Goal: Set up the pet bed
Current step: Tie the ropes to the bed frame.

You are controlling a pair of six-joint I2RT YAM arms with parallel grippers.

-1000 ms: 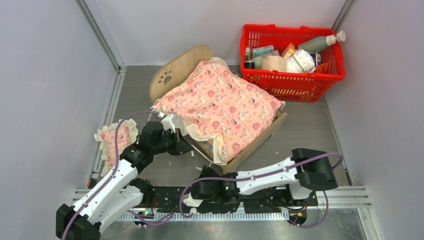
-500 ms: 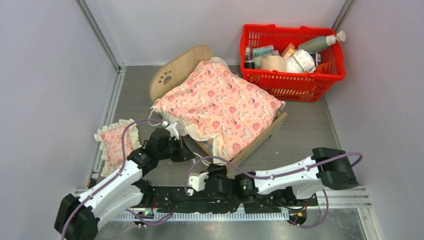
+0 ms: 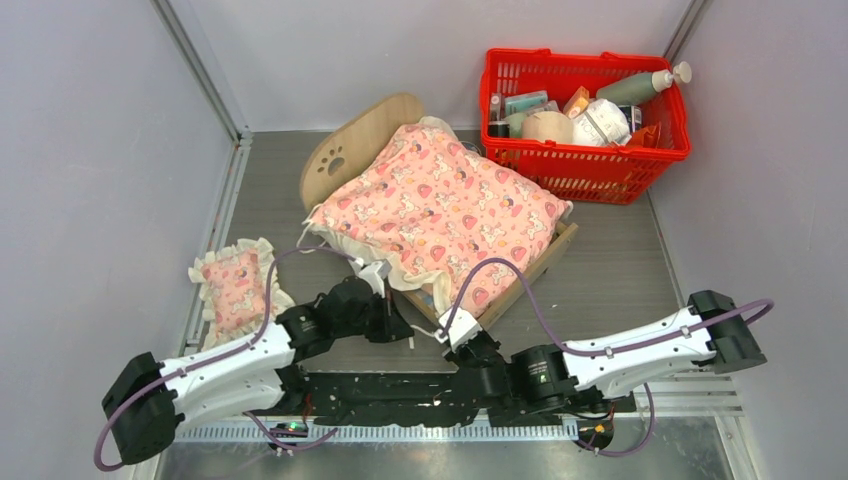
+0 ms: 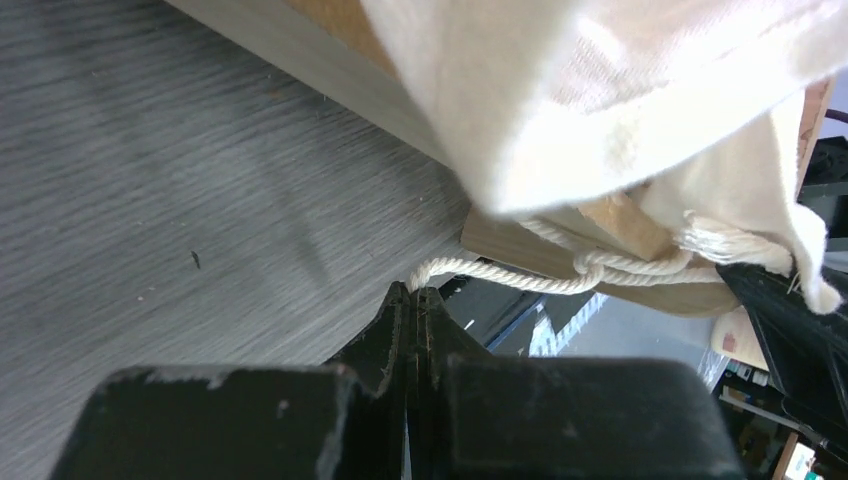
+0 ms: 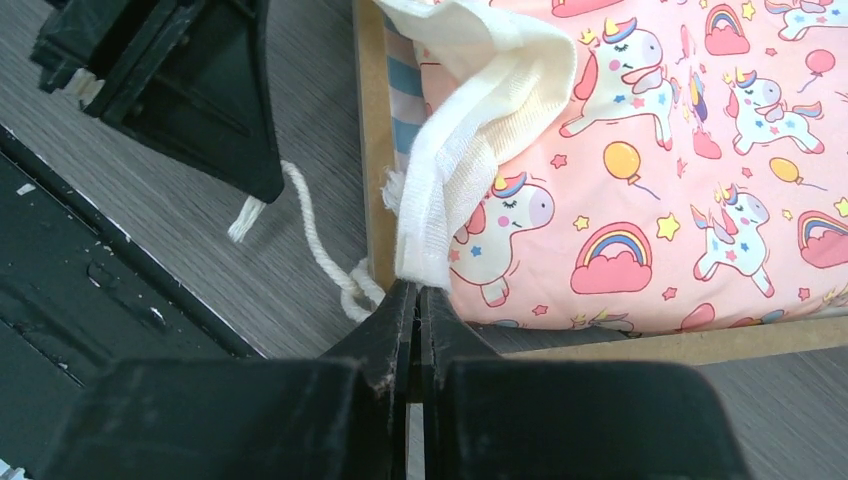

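top view - pet bed: light plywood pet bed (image 3: 365, 130) with an arched paw-cutout headboard, centre of frame, set diagonally, headboard toward upper left
top view - blanket: pink unicorn-print blanket (image 3: 440, 205) with cream frill, spread over the bed, frill hanging off the lower corner
top view - pillow: small pink frilled pillow (image 3: 232, 290), left edge, on the grey wood-grain table (image 3: 620, 250), well apart from the bed
top view - basket: red plastic basket (image 3: 585, 165) full of bottles and packets, upper right, just beside the bed's far end
top view - grippers: left gripper (image 3: 405, 332) and right gripper (image 3: 445, 330) both low at the bed's lower corner, near each other

left wrist - left gripper (image 4: 412, 300): jaws pressed together, white cord clamped at the tips
left wrist - cord: white twisted cotton cord (image 4: 500, 275), knotted at the bed corner, held near its loose end by the fingertips
left wrist - frill: cream frill (image 4: 600, 100) drooping over the frame, upper right

right wrist - right gripper (image 5: 420, 295): jaws closed flat, white cord or frill edge between them, tips right under the frill's (image 5: 470, 150) lower edge - which of the two, can't tell
right wrist - mattress: blue-and-white striped mattress (image 5: 405, 75), a sliver inside the frame, top centre
right wrist - cord (image 5: 310, 225): frayed end sticking out of the left gripper's fingertips, upper left
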